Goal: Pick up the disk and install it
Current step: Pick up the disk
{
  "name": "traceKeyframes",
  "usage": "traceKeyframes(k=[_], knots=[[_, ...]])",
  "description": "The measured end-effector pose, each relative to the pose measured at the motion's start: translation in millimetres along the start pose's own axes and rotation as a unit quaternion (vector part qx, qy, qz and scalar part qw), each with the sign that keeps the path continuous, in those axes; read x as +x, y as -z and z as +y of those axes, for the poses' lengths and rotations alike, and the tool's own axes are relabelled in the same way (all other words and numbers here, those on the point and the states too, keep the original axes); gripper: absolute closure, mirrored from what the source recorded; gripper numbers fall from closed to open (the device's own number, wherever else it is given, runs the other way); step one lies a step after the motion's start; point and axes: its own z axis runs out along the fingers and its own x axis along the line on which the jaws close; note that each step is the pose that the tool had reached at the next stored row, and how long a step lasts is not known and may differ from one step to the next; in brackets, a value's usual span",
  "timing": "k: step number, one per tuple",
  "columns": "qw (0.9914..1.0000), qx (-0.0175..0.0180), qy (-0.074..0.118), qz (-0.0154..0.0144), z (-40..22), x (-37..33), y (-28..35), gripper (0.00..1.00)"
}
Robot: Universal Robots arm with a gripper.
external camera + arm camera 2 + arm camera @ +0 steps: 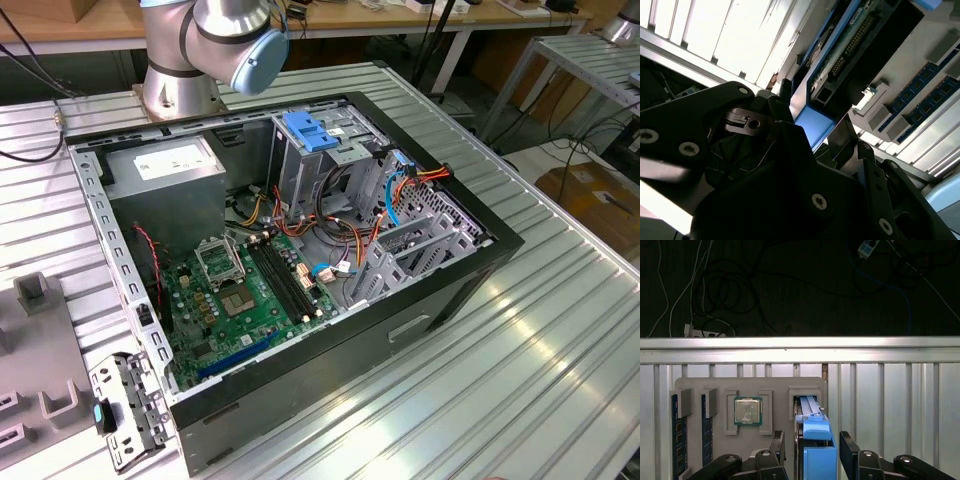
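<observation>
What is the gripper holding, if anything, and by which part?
Cannot be told. The gripper straddles the disk's blue end, with the disk standing in the tray, but contact isn't clear.

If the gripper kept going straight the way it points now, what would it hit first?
Most likely the disk, standing on edge in its slot in the grey tray. In the first wrist view the gripper is lined up right on it, though how close is hard to judge.
</observation>
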Motion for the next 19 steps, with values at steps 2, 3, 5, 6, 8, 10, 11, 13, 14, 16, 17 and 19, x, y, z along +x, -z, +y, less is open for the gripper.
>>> traceKeyframes(k=[2,3,5,6,8,10,11,13,14,16,17,19], knots=[[1.00000,0.0001,0.000,0.0000,0.0,-0.1,-0.4,0.46],[1.00000,0.0000,0.000,0.0000,0.0,-0.1,-0.5,0.52],[1.00000,0.0000,0.000,0.0000,0.0,-0.2,-0.8,0.59],[1.00000,0.0000,0.000,0.0000,0.0,-0.2,-1.0,0.59],[1.00000,0.0001,0.000,0.0000,-0.3,-0.7,-1.4,0.59],[1.00000,0.0000,0.000,0.0000,-0.6,-0.9,-1.4,0.59],[1.00000,0.0002,0.000,0.0002,-0.8,-1.1,-1.6,0.59],[0.99999,0.0032,0.000,0.0008,-0.9,-1.1,-1.9,0.59],[0.99999,0.0039,0.000,0.0009,-0.9,-1.1,-2.0,0.59],[0.99998,0.0054,0.000,0.0011,-0.9,-1.2,-2.3,0.59],[0.99998,0.0067,0.000,0.0012,-0.9,-1.1,-2.5,0.59],[0.99997,0.0075,0.000,0.0012,-0.9,-1.2,-2.5,0.59]])
